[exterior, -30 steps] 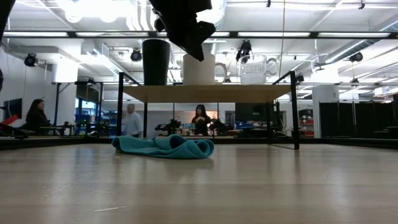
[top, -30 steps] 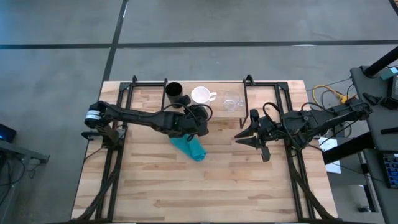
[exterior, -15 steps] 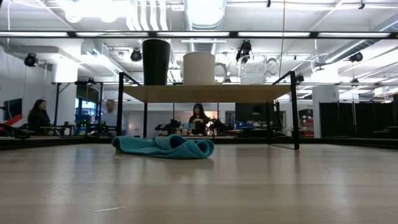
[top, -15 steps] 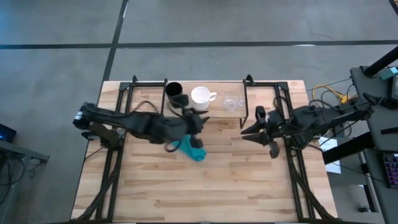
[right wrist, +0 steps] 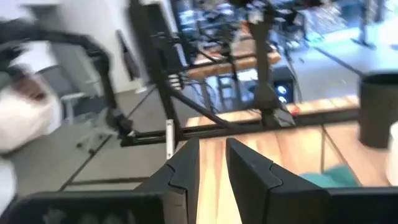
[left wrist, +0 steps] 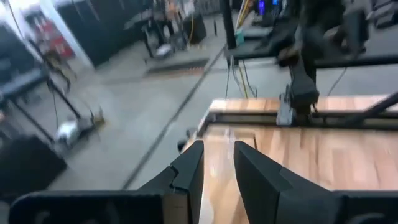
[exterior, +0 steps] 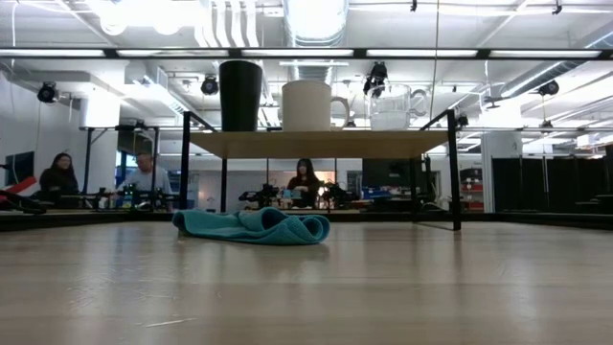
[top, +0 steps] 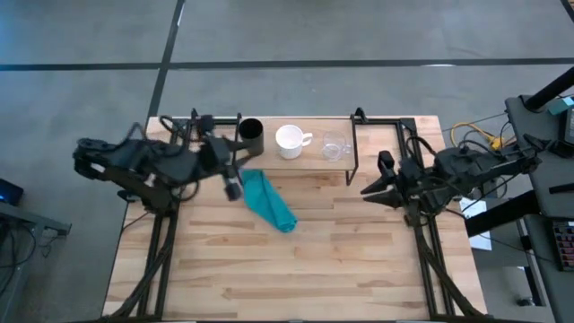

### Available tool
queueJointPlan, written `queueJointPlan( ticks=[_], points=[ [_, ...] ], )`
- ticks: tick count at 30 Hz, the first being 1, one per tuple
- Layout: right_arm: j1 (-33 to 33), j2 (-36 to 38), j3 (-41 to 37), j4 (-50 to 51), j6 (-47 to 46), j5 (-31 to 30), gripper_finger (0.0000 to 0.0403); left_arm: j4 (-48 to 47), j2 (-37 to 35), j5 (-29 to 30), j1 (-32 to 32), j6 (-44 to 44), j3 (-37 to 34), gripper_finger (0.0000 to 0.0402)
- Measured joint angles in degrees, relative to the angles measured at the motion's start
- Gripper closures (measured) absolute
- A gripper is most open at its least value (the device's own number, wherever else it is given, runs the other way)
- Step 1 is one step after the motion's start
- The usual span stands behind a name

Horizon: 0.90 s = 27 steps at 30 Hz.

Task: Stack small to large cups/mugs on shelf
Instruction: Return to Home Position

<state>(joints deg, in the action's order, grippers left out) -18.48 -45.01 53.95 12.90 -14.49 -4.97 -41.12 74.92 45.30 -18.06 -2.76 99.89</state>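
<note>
A raised light-wood shelf on thin black metal legs [exterior: 316,144] stands at the far edge of the pale plank tabletop [top: 359,269]. Three vessels stand upright on it in a row, each apart from its neighbour. Seen from above, the tall black cylindrical cup [top: 250,133] is nearest the left arm's side, the white handled mug [top: 290,139] is in the middle, and the small clear glass cup [top: 334,147] is nearest the right arm's side. The level view across the tabletop shows the same order.

A crumpled teal cloth [top: 269,200] lies on the tabletop in front of the shelf. The left tool [top: 231,187] hangs just beside the cloth's left end, clear of the cups. Its fingers [left wrist: 189,165] are parted by a narrow gap and hold nothing. The right tool [top: 372,186] sits near the shelf's right legs, its fingers [right wrist: 186,165] likewise slightly apart and empty. People sit in the room beyond the tabletop
</note>
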Motion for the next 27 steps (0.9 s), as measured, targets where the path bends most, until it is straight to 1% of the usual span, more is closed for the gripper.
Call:
queueJointPlan(
  ticks=[2, 5, 7, 13, 17, 19, 21, 23, 25, 27],
  points=[
    [0.00, 1.05, -0.02, -0.87, 2.20, 2.23, 0.0326, -5.03, -2.25, -0.02, 0.00, 5.57, -0.04, 0.0326],
    [-0.02, 3.43, 0.00, -0.88, 3.33, 2.62, 0.0323, -12.69, -5.93, -0.01, 0.00, 14.69, -0.36, 0.0326],
    [-0.02, 5.39, -0.08, 0.84, 3.47, 2.66, 0.0324, -15.35, -8.40, 0.05, 0.01, 17.91, -1.48, 0.0326],
    [0.00, 11.34, -2.39, 1.73, 3.58, 3.82, 0.0332, -15.03, -16.83, 0.29, 0.04, 18.97, -8.34, 0.0326],
    [0.00, 15.92, -5.77, 1.49, 3.38, 3.86, 0.0331, -15.04, -22.74, 3.93, 0.04, 21.80, -13.43, 0.0326],
    [0.00, 18.47, -7.96, 1.39, 2.55, 3.85, 0.0328, -14.80, -25.62, 4.67, 0.06, 22.29, -16.33, 0.0326],
    [0.00, 21.16, -10.16, 0.72, 1.28, 3.80, 0.0325, -14.81, -28.20, 5.18, 0.04, 24.82, -19.26, 0.0326],
    [0.00, 23.87, -12.47, -0.91, 1.31, 3.78, 0.0323, -14.84, -32.78, 6.00, 0.04, 26.98, -22.37, 0.0326],
    [0.00, 26.79, -14.89, -2.48, 1.86, 3.93, 0.0321, -13.38, -37.04, 6.51, 0.04, 27.36, -26.10, 0.0326],
    [0.00, 29.90, -17.57, -3.60, 2.17, 5.45, 0.0321, -11.82, -41.05, 7.24, 0.04, 27.18, -29.99, 0.0326]
  ],
)
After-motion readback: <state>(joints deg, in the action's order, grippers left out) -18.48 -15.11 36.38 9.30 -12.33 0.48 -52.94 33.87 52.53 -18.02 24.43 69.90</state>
